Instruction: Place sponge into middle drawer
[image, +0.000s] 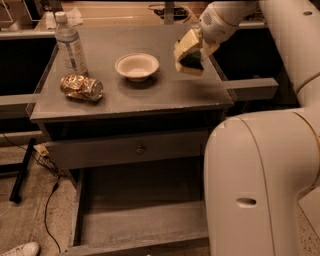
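My gripper (188, 54) is above the back right part of the cabinet top, reaching down from the upper right. It is shut on the sponge (191, 62), whose dark green layer and pale yellow foam show between the fingers. The sponge hangs just above the top, clear of the surface. The middle drawer (142, 222) stands pulled out at the bottom of the cabinet, a wide shallow grey box with a bare floor. My arm's large white body (260, 185) covers the drawer's right end.
On the cabinet top (165, 95) stand a white bowl (137, 65), a crushed shiny can (81, 87) and a water bottle (71, 46). The shut top drawer front has a small knob (140, 149). A cable (50, 200) and a white shoe (19, 249) lie on the floor at left.
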